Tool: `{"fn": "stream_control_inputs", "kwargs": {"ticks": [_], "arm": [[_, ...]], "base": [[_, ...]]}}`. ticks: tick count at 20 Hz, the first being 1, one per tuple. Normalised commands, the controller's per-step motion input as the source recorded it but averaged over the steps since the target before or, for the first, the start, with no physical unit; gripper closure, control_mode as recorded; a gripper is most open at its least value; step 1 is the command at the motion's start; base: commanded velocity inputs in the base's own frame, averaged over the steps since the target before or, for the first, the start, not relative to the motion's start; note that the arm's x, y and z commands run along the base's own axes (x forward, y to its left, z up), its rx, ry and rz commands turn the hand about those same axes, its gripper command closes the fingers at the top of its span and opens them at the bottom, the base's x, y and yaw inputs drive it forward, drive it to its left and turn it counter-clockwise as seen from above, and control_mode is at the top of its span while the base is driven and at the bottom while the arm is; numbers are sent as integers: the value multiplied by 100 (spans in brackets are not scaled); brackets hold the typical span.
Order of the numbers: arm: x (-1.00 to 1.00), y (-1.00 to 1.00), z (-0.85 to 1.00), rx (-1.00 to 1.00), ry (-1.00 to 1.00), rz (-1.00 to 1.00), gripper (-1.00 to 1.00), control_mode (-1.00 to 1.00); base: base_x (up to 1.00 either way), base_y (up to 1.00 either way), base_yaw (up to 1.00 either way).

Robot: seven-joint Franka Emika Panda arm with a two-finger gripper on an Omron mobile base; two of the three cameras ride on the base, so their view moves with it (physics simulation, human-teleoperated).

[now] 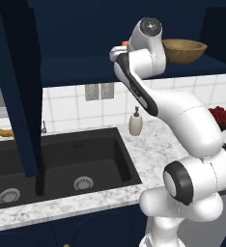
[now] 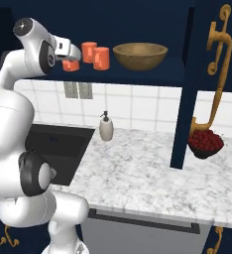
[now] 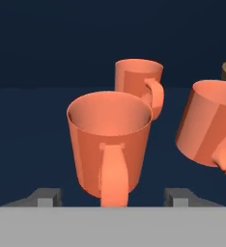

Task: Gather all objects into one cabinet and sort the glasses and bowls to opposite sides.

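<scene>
Left base view sits behind the arm's left, facing forward and down over the sink and bench, up to the cabinet shelf. Right base view looks from behind the arm's right across the same bench, shelf, soap bottle and wooden bowl. Hand view sits very near the shelf, level, facing three orange mugs.

A white robot arm reaches up to a dark navy wall cabinet, where a wide wooden bowl sits on the shelf at right. Below, a white soap dispenser stands on the marble bench beside a black sink.
</scene>
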Motion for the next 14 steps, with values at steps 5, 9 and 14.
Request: {"fn": "stream_control_inputs", "kwargs": {"ticks": [5, 9, 14], "arm": [[-83, 0, 11, 0, 0, 0, -100, -100], [-100, 0, 7, 0, 0, 0, -100, -100], [-100, 0, 2, 0, -1, 0, -100, -100]], "base": [[0, 0, 0], [0, 0, 0], [0, 0, 0]]}}
